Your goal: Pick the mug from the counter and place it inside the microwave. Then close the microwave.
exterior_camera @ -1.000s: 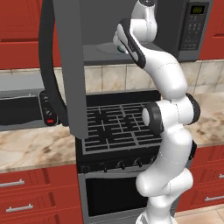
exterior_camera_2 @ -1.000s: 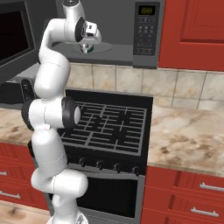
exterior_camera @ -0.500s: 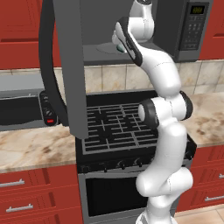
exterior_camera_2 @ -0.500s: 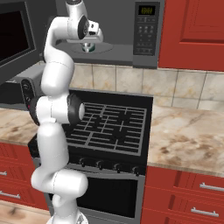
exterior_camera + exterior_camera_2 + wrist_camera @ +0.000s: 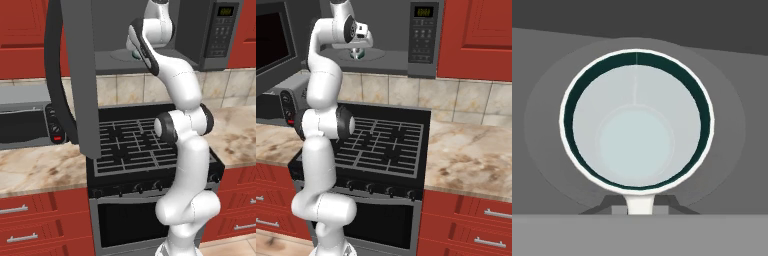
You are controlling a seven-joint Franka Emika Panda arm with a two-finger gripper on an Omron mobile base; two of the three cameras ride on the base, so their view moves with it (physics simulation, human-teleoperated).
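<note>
One mug (image 5: pixel 636 125) is held by its handle inside the microwave (image 5: pixel 406 35), upright over the round grey turntable on the cavity floor; the hand view looks straight down into its pale interior, ringed by a dark teal band and a white rim, with the handle pointing toward the bottom of that view. From the right base view the mug (image 5: pixel 358 54) shows as a small white and teal shape just under the tool (image 5: pixel 358 50), which hangs over it at the end of the raised white arm. From the left base view the mug (image 5: pixel 133 54) is a sliver of teal beside the arm's dark wrist, within the open cavity. The tool's fingers are pinched on the mug's handle: the fingertips are at the bottom of the hand view and too small in the base views. The microwave door (image 5: pixel 80 75) stands swung wide open, its long black handle (image 5: pixel 52 80) facing out to the left. Below lie the black grated stove (image 5: pixel 383 145) and the marbled surface (image 5: pixel 466 155) on red drawers (image 5: pixel 35 220). A grey toaster oven (image 5: pixel 27 125) stands on the surface behind the open door.
</note>
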